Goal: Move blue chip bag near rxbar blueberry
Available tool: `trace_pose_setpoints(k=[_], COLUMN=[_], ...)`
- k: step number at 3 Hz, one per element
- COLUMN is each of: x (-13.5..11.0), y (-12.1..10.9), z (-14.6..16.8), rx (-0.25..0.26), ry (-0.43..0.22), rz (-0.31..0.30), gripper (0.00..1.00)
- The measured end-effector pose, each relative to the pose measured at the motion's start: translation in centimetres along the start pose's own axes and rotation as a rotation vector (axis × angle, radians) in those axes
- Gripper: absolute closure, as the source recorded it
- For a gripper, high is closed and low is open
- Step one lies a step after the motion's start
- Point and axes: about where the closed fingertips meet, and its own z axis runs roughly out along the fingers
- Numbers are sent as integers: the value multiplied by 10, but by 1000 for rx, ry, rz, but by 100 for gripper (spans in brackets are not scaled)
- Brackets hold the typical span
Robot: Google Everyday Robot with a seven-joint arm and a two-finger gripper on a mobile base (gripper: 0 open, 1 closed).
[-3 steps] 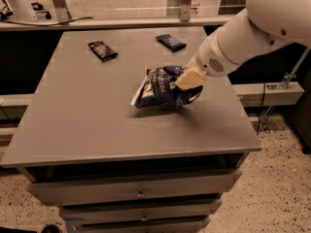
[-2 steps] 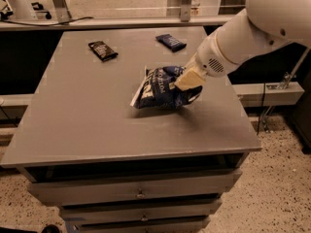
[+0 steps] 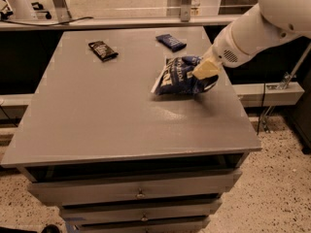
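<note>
- Shifted since a second ago: the blue chip bag and the tool holding it have travelled together toward the far right of the worktop. That brings them closer to the rxbar blueberry. Both bars lie where they lay before.
- Largest is the grey worktop, the flat top of a cabinet with drawers under its front edge. It carries the two bars.
- Next, the white, thick arm reaches in from the upper right corner and slopes down to the left. It ends over the right side of the worktop.
- Dark blue and crinkled, with white lettering, the blue chip bag hangs right of centre just above the worktop. Its white-edged left end points low toward the surface and its right end is up at the tool. A shadow lies on the grey surface just in front of it. The bag is near the rxbar blueberry but apart from it, on the near side of that bar.
- Cream-coloured fingers of the tool are clamped on the right end of the bag, above the right part of the worktop.
- At the far left, a black-wrapped bar with white print lies flat, well apart from the bag.
- Small, dark blue and flat, the rxbar blueberry lies slightly askew near the far edge, just beyond the bag.
</note>
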Motion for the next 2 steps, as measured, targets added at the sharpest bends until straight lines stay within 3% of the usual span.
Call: trace_pose_setpoints(k=[2], x=[38], y=[-117], z=[7], rx=[191], ry=[27], rz=[83], gripper=[100])
